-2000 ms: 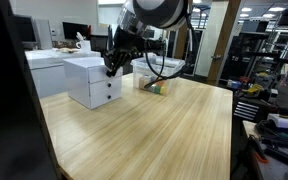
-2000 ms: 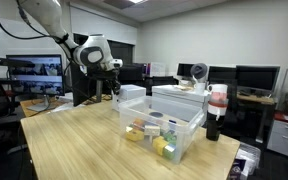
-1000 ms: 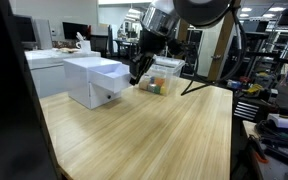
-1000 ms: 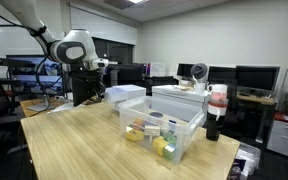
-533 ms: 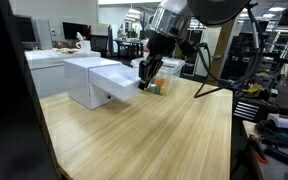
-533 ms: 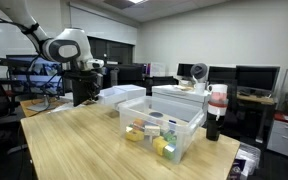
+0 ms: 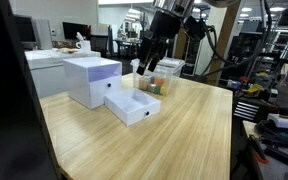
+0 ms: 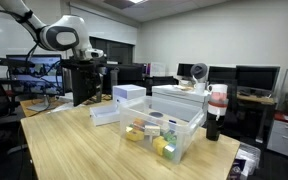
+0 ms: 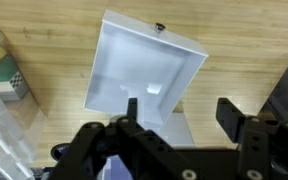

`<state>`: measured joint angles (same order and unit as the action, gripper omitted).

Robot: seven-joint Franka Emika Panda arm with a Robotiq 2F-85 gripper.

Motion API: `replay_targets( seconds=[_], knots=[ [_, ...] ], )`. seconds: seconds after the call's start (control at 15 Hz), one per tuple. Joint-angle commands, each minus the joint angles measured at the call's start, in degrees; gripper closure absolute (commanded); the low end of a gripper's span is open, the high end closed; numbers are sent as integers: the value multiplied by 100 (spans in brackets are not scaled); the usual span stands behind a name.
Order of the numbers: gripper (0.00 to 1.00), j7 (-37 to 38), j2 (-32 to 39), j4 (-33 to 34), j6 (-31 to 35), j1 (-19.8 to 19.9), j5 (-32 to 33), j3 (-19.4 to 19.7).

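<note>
The gripper (image 9: 180, 108) hangs over the white drawer (image 7: 132, 104) with its jaws spread and empty. The drawer lies beside its white box (image 7: 89, 78) on the table (image 7: 179, 135). A clear bin (image 7: 160, 80) of small items stands close behind.

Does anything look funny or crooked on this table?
Yes. The white drawer lies on the table, skewed, out of its white cabinet and looking empty. The open gripper hangs above it.
</note>
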<state>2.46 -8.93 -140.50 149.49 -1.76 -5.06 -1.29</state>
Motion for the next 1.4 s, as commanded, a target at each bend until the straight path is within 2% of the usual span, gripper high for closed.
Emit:
replay_targets(
  seconds=[0.0,0.2,0.53,0.8,1.13,1.33],
  knots=[
    [0,226,-226,93,-208,99,14,59],
    [0,207,-255,119,-229,95,-42,119],
    [0,-1453,-156,-1,-600,-235,-983,368],
    [0,-2344,3,-72,-825,-167,-899,493],
    [0,-2882,267,-329,-399,-145,-710,465],
    [0,-3509,429,-429,-364,-170,-691,427]
  ],
)
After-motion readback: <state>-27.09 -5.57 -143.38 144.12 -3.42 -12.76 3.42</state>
